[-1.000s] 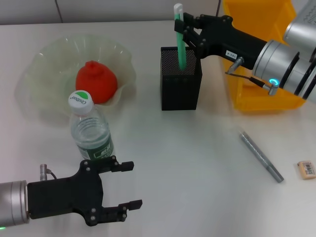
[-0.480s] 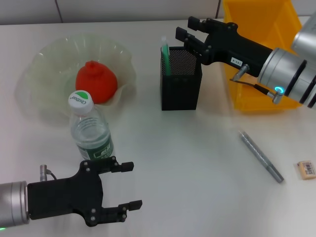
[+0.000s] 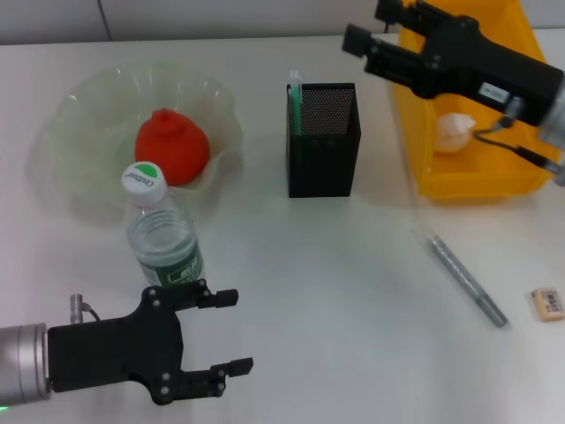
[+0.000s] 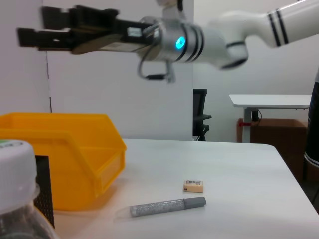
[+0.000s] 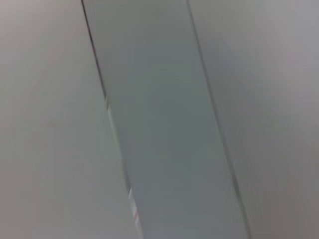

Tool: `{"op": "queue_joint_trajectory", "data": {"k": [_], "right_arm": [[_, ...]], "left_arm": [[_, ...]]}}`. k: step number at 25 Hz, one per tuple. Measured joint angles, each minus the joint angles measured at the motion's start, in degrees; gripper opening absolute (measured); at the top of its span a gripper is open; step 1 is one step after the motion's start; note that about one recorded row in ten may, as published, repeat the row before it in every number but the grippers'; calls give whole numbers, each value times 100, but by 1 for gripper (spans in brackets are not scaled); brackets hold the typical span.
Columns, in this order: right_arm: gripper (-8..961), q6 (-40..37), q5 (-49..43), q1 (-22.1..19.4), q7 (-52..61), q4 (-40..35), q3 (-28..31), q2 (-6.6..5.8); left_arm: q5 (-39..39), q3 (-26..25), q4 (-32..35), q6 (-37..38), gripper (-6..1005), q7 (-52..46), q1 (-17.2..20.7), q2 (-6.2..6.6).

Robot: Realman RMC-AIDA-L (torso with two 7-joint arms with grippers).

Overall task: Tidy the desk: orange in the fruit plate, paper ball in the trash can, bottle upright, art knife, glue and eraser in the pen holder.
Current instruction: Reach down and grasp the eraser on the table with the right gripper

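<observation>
The right gripper (image 3: 364, 34), fingers spread and empty, hovers above the trash can (image 3: 512, 181). The pen holder (image 3: 323, 140) stands beside the can (green tool inside). The left gripper (image 3: 231, 331), also spread, idles near the bottle (image 3: 161, 237).

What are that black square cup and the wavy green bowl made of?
The black square cup looks like metal mesh with a matte finish: fine perforations show across its walls. The wavy green bowl looks like translucent plastic, possibly glass: the desk shows through its glossy scalloped rim.
</observation>
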Motion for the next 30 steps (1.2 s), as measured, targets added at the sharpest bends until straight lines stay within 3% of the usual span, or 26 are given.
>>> {"op": "queue_joint_trajectory", "data": {"k": [4, 9, 13, 17, 21, 26, 30], "right_arm": [[715, -62, -1825, -331, 1909, -1716, 153, 23], [849, -609, -4102, -306, 4570, -3356, 146, 39], [842, -1362, -5435, -60, 6109, -4118, 108, 40], [839, -2102, -6129, 127, 6953, -4490, 104, 36], [838, -3039, -6667, 329, 6982, -4656, 178, -4], [837, -4347, -7172, 664, 5433, -4524, 727, -78], [836, -4708, -7727, 654, 4046, -4429, 956, -85]], "left_arm": [[0, 0, 1, 15, 743, -2, -4, 3], [0, 1, 4, 21, 743, -11, -5, 3], [0, 0, 2, 15, 743, -13, -5, 3], [0, 1, 0, 11, 743, -14, -13, 3], [2, 0, 0, -3, 743, -22, -22, 3], [83, 0, 0, -15, 743, -39, -47, 3], [121, -15, 0, -17, 743, -43, -48, 0]]}}
